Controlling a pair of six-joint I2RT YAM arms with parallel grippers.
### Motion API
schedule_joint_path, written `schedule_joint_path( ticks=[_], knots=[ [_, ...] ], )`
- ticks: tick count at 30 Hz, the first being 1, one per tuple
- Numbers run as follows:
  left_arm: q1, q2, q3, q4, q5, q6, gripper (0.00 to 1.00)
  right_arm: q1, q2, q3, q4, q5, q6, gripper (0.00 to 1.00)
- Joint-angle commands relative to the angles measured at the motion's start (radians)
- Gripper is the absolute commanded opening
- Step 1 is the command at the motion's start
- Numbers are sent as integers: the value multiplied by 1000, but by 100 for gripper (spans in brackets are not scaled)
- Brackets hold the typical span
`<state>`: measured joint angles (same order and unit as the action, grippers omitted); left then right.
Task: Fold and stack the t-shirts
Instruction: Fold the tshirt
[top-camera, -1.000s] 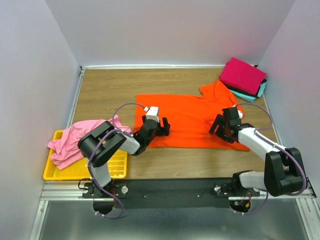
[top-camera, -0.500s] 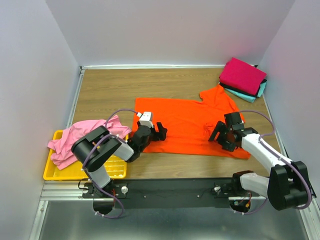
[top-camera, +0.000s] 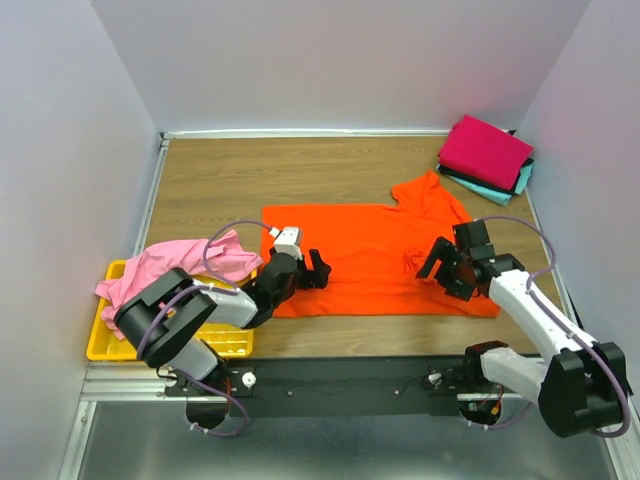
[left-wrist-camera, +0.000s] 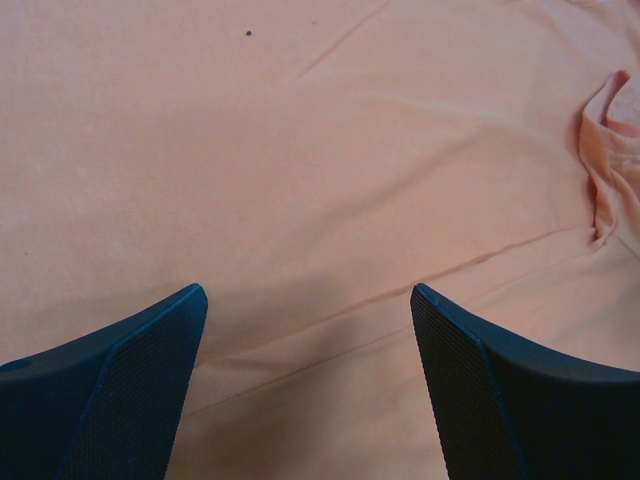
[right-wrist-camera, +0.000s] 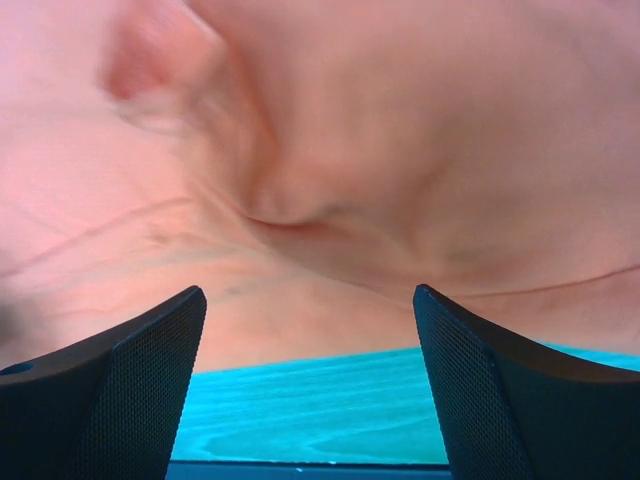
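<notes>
Leftmost, the yellow tray (top-camera: 100, 347) sits at the near left edge of the table (top-camera: 220, 180), with the pink t-shirt (top-camera: 160, 275) crumpled over it and spilling onto the wood. Just beside it, the left gripper (top-camera: 314, 269) lies low on the left part of the orange t-shirt (top-camera: 370, 245). In the left wrist view its fingers (left-wrist-camera: 130, 390) are spread wide, with smooth cloth between them. The orange t-shirt lies spread out mid-table, one sleeve pointing to the far right. The right gripper (top-camera: 443, 272) rests near the shirt's right edge, its fingers (right-wrist-camera: 480, 390) likewise spread wide beside a small puckered ridge of cloth. At the far right corner lie the folded magenta t-shirt (top-camera: 485, 150), the dark t-shirt (top-camera: 470, 178) and the teal t-shirt (top-camera: 490, 192), stacked in that order.
</notes>
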<state>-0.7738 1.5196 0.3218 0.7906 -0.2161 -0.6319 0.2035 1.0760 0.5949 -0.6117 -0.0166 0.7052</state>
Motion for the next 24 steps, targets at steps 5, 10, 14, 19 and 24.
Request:
schedule_joint_path(
  ticks=[5, 10, 14, 19, 24],
  knots=[
    [57, -90, 271, -352, -107, 150, 94, 7, 69, 253, 119, 194, -52, 95],
    [194, -69, 397, -444, -203, 207, 94, 5, 281, 457, 191, 175, -105, 95],
    [292, 7, 479, -465, -216, 250, 90, -12, 426, 600, 233, 165, -134, 95],
    [367, 161, 618, -562, -186, 270, 81, -35, 544, 701, 267, 76, -159, 95],
    [395, 237, 675, -616, -197, 270, 72, -64, 575, 717, 294, 38, -171, 95]
  ],
)
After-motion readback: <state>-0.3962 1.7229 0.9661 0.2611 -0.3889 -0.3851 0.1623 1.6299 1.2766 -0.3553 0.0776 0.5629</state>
